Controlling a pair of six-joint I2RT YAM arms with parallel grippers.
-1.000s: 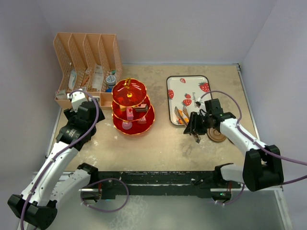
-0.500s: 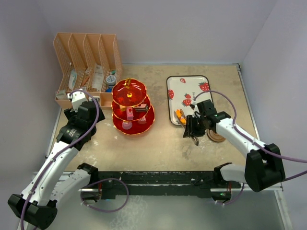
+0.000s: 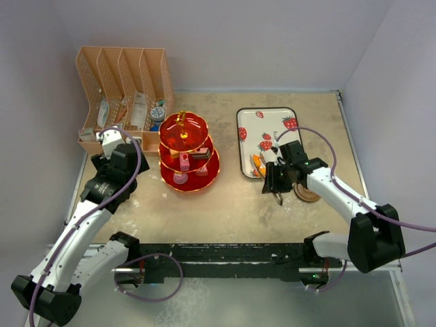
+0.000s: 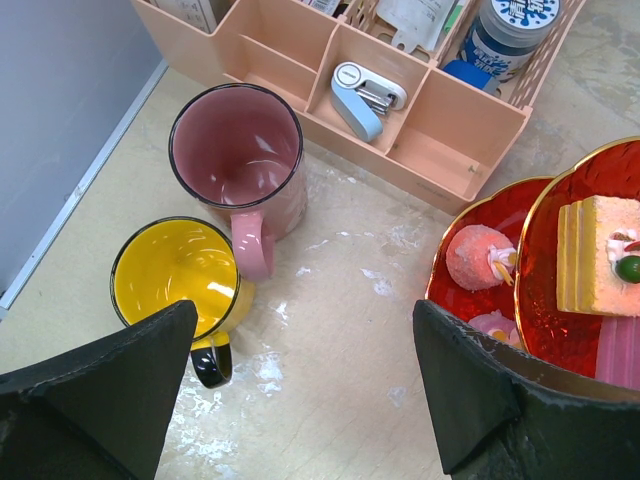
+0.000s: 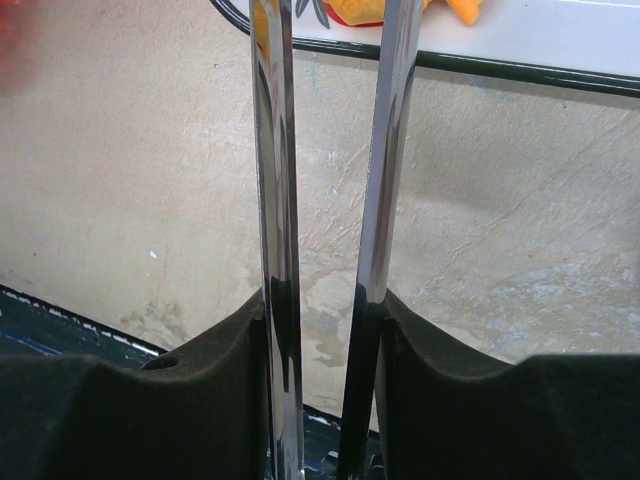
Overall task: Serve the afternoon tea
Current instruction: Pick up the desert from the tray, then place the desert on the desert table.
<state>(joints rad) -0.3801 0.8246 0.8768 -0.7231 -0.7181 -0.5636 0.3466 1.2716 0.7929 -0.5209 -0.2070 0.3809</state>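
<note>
The red three-tier stand [image 3: 188,154] stands left of centre with small toy cakes on its tiers. In the left wrist view a pink cake [image 4: 474,257] and a yellow cake [image 4: 597,255] lie on its plates [image 4: 480,310]. The pink mug [image 4: 238,165] and the yellow mug [image 4: 178,275] stand upright and empty beside it. My left gripper [image 4: 305,325] hovers open over the bare table between mugs and stand. My right gripper [image 5: 322,325] is shut on the metal tongs [image 5: 275,150], whose tips reach an orange sweet [image 5: 400,10] on the tray.
The white strawberry-print tray [image 3: 267,122] lies right of centre, its near edge [image 5: 520,48] under the tongs. A peach desk organiser [image 3: 126,88] with small items stands at the back left. A round wooden disc [image 3: 308,192] sits under the right arm.
The right arm has shifted slightly left toward the tray's near corner with the tongs, and its grip on them has tightened a little. The left arm has not moved.
</note>
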